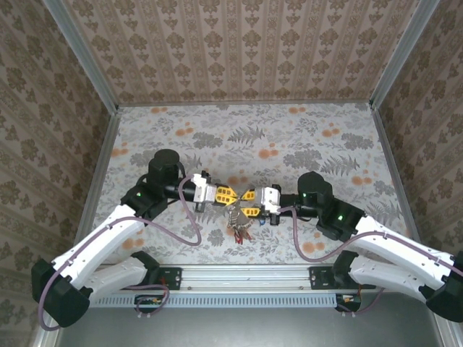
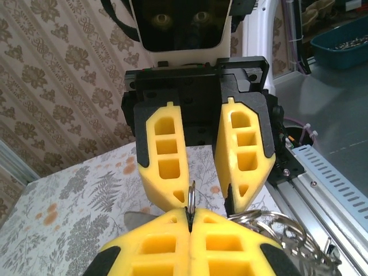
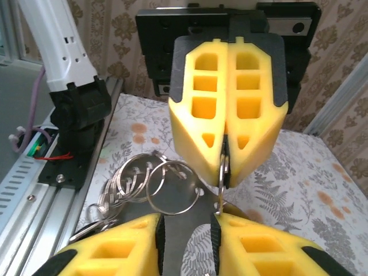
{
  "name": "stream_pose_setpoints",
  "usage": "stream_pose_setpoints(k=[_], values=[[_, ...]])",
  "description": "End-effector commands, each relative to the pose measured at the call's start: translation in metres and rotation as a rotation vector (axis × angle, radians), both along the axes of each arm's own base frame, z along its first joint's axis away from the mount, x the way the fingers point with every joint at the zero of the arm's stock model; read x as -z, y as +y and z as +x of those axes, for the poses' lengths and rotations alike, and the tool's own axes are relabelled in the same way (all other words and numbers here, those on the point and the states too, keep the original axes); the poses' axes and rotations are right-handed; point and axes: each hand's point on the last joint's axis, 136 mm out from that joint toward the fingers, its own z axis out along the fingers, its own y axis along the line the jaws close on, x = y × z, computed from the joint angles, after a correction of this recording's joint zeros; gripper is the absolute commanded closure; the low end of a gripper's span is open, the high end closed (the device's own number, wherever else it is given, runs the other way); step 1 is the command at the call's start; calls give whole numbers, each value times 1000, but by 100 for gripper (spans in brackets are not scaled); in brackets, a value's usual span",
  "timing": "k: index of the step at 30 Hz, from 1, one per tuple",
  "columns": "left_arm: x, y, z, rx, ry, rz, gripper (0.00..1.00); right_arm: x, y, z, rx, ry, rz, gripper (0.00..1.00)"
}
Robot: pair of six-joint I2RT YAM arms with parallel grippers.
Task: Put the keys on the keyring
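My left gripper [image 1: 234, 194] is shut on the keyring [image 2: 191, 198], a thin metal ring seen edge-on that sticks up from its yellow fingertips [image 2: 190, 215]. My right gripper [image 1: 246, 202] faces it tip to tip, jaws apart [image 3: 187, 230]. A flat grey metal piece [image 3: 190, 210] lies between its pads; I cannot tell if they touch it. The keyring [image 3: 222, 167] reaches down to the right gripper's right fingertip. Several silver split rings [image 3: 135, 175] hang beside it. The keys [image 1: 239, 228] dangle in a bunch under the grippers, one red.
Both arms hover over the floral table [image 1: 253, 137], near its front. A metal rail [image 1: 246, 275] runs along the near edge, with cables and the arm bases. Patterned walls close in the left, back and right sides.
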Motion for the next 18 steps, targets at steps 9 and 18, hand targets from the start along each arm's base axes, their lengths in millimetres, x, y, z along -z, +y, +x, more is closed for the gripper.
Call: stream_pose_setpoints(k=[9, 18], values=[[-2, -8, 5, 5, -1, -14, 100, -14, 12, 17, 45, -41, 64, 75], [4, -4, 7, -9, 8, 15, 100, -21, 15, 23, 45, -66, 63, 81]])
